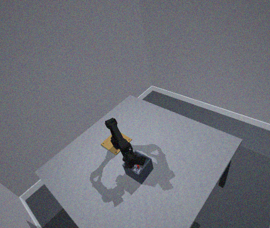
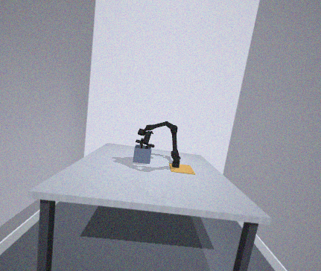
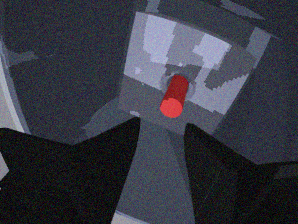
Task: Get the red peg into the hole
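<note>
The red peg (image 1: 138, 166) (image 3: 176, 96) stands in the hole of the pale plate (image 3: 150, 65) on the bottom of the box, with part of its length showing above the plate. The open box (image 1: 143, 177) (image 2: 142, 155) is dark blue-grey and sits on the table. My gripper (image 3: 162, 126) reaches down into the box. Its two black fingers are apart with nothing between them, and the peg's top shows just beyond the fingertips. The exterior view hides the peg and fingertips behind the box wall. How deep the peg sits is hard to tell.
The box walls stand close around my fingers. The arm's base is on an orange board (image 1: 127, 138) (image 2: 187, 170) beside the box. The grey table (image 1: 183, 134) (image 2: 103, 182) carries the box and the board, and the arm's shadows fall on it.
</note>
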